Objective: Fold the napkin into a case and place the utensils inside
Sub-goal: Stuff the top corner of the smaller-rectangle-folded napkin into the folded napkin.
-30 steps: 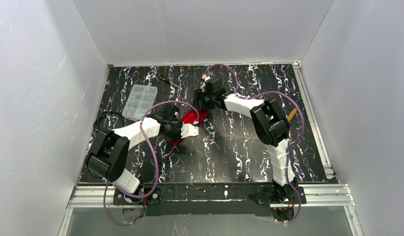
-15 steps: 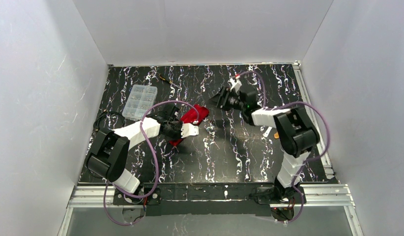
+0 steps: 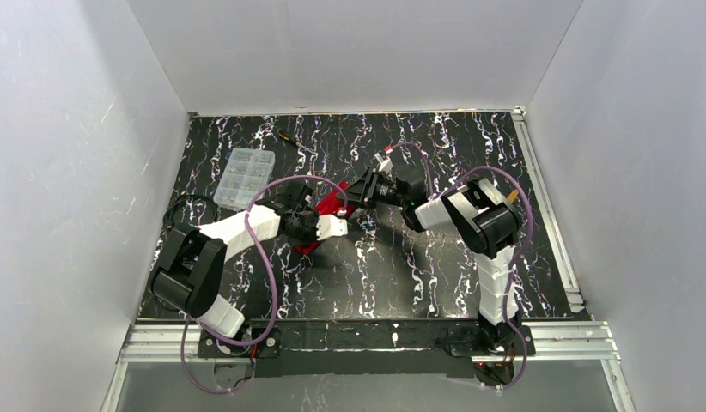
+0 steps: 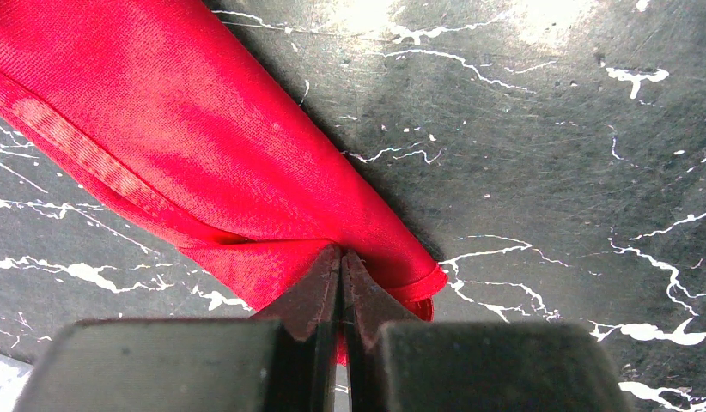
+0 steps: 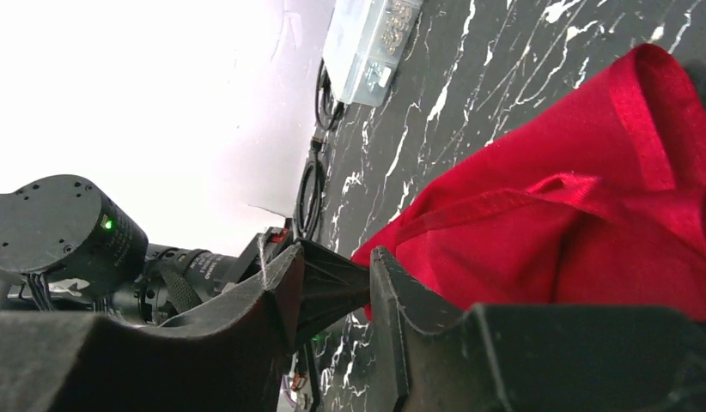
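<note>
At mid-table, left hand (image 4: 342, 257) pinching napkin (image 4: 203, 146) corner, right hand (image 5: 337, 260) rolled sideways, jaws parted beside it.

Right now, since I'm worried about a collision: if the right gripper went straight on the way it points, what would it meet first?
Most likely the napkin: its red edge lies right at the fingers of the right gripper. The left arm sits close behind it; depth is unclear.
</note>
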Motion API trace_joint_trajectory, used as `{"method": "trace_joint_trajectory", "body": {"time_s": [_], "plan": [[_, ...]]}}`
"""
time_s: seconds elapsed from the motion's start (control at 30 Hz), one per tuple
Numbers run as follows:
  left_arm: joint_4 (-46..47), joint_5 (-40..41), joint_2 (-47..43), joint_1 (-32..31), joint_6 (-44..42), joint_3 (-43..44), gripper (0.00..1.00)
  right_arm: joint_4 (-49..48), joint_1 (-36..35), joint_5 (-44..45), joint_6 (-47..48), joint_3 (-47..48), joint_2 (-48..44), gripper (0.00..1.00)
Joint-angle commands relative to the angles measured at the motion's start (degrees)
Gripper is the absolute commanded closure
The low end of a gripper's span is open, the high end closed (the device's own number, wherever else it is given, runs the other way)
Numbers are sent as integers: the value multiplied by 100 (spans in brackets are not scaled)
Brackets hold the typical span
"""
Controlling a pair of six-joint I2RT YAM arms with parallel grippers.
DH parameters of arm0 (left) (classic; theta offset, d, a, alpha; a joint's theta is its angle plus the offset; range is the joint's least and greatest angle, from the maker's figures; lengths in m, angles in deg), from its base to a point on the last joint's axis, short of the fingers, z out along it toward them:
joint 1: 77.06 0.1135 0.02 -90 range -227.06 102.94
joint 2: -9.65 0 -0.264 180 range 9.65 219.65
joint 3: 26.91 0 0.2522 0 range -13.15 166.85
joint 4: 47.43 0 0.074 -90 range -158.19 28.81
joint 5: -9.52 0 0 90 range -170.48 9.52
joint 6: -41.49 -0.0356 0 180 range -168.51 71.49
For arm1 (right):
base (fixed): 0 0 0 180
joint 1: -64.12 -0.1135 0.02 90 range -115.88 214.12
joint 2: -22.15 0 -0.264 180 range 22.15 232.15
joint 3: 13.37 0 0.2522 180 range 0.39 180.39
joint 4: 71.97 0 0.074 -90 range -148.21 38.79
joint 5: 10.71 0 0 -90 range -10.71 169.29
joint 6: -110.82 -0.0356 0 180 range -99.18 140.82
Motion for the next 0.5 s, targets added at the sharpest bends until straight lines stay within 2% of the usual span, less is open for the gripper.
{"method": "trace_joint_trajectory", "body": {"time_s": [0.0,0.13,0.37,0.47], "plan": [[-597,-152,119,-56,60,-228,100,-123,-123,15,-11,287,329,58],[-581,-159,102,-60,53,-245,100,497,-184,154,246,733,700,63],[-603,-142,154,-56,112,-114,100,3204,-438,1077,1942,1707,816,64],[-501,83,169,-25,468,74,100,3613,-577,1530,2292,1658,748,64]]}}
